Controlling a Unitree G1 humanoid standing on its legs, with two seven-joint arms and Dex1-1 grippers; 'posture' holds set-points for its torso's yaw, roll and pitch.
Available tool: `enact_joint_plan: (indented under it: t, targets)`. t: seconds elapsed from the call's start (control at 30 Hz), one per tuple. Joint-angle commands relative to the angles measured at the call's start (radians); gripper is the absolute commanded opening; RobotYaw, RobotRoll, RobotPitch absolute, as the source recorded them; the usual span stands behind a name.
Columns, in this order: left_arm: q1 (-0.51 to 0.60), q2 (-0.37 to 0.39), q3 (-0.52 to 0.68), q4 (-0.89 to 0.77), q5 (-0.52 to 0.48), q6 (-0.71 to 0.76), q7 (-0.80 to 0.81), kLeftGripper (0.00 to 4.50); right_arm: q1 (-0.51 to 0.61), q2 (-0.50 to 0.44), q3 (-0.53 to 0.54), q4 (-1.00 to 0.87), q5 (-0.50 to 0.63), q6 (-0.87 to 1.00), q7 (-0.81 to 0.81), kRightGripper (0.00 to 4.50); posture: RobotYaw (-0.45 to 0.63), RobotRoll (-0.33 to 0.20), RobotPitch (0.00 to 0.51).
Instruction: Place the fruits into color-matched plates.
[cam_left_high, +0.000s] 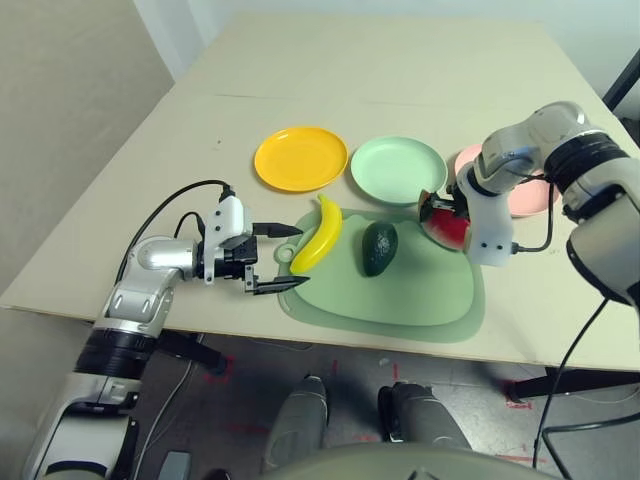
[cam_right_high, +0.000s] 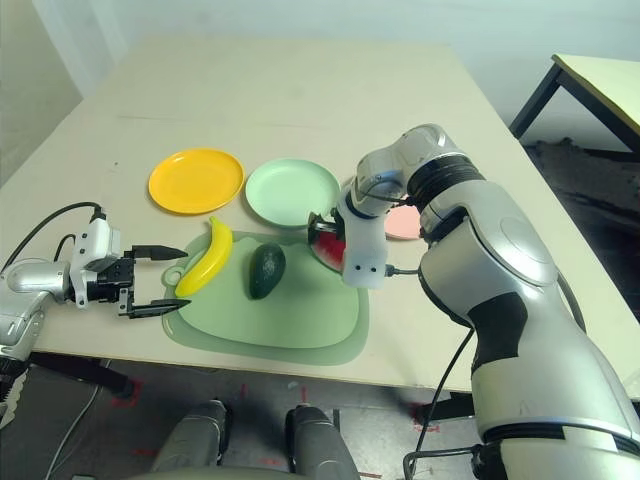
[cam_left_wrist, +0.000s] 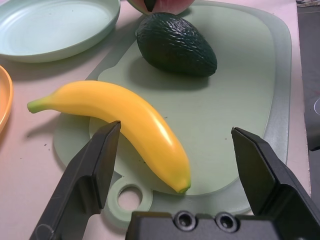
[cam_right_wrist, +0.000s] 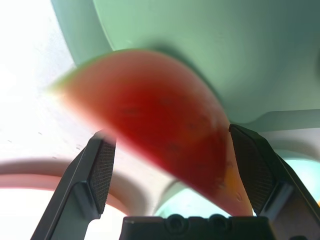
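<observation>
A yellow banana (cam_left_high: 318, 235) and a dark green avocado (cam_left_high: 380, 248) lie on the left half of a green mat (cam_left_high: 400, 295). My left gripper (cam_left_high: 300, 257) is open just left of the mat, its fingers (cam_left_wrist: 95, 165) either side of the banana's near end (cam_left_wrist: 170, 160) without touching it. The red watermelon wedge (cam_left_high: 447, 228) sits at the mat's far right edge, between the fingers (cam_right_wrist: 102, 170) of my open right gripper (cam_left_high: 445, 218). Behind the mat stand the yellow plate (cam_left_high: 300, 158), the mint plate (cam_left_high: 398, 170) and the pink plate (cam_left_high: 530, 198), which my right arm partly hides.
The table's near edge runs just in front of the mat. A black cable (cam_left_high: 175, 200) loops from my left wrist. Bare tabletop stretches behind the plates. A dark table leg (cam_left_high: 625, 85) shows at the far right.
</observation>
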Motion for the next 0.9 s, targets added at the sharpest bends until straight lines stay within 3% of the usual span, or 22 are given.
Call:
enact_joint_plan:
  t: [0.03, 0.43, 0.7, 0.9]
  targets:
    - [0.004, 0.003, 0.006, -0.010, -0.004, 0.005, -0.003, 4.50, -0.005, 0.008, -0.012, 0.014, 0.038, 0.013, 0.045, 4.47, 0.11, 0.000, 0.136]
    - [-0.022, 0.002, 0.006, 0.020, 0.001, -0.005, -0.010, 4.50, 0.020, 0.011, -0.041, 0.026, 0.131, 0.042, 0.156, 4.47, 0.11, 0.000, 0.138]
    - [-0.024, 0.007, 0.008, 0.014, -0.002, -0.002, -0.016, 4.50, 0.085, 0.039, -0.138, 0.092, 0.337, 0.110, 0.481, 4.47, 0.10, 0.000, 0.142]
    - [-0.027, 0.007, 0.006, 0.015, -0.002, -0.001, -0.023, 4.50, 0.132, 0.024, -0.204, 0.024, 0.450, 0.198, 0.672, 4.47, 0.09, 0.000, 0.145]
